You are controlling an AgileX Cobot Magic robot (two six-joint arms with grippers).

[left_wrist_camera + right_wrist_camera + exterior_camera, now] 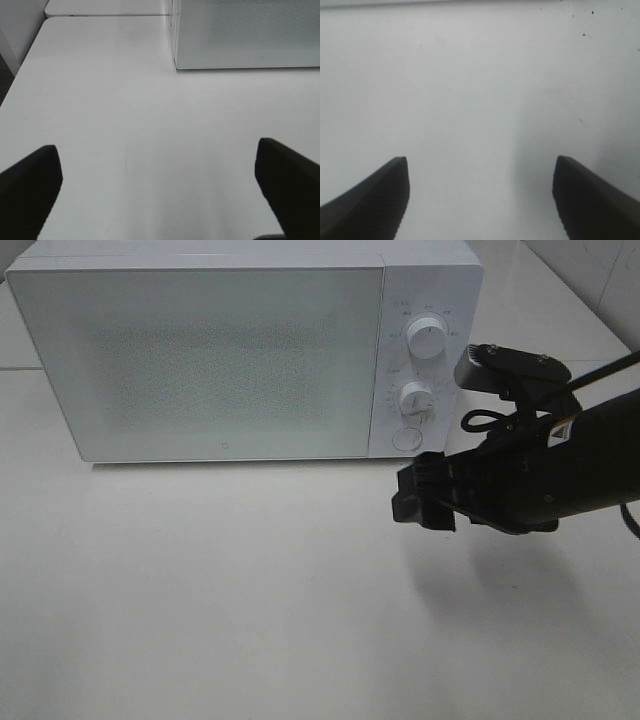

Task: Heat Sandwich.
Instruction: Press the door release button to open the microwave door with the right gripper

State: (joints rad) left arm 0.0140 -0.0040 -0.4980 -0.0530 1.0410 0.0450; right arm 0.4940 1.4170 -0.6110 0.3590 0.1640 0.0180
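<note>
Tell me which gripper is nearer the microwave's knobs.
Right. The right gripper hovers just in front of the knobs; the left gripper sits back over the table, facing the far corner of the microwave.

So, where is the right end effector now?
In the exterior high view, the right end effector hovers on the right, over the table, just in front of the control panel of the microwave.

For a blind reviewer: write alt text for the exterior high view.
A closed white microwave stands at the back of a white table. The right gripper, empty, hovers in front of its two-dial control panel.
</note>
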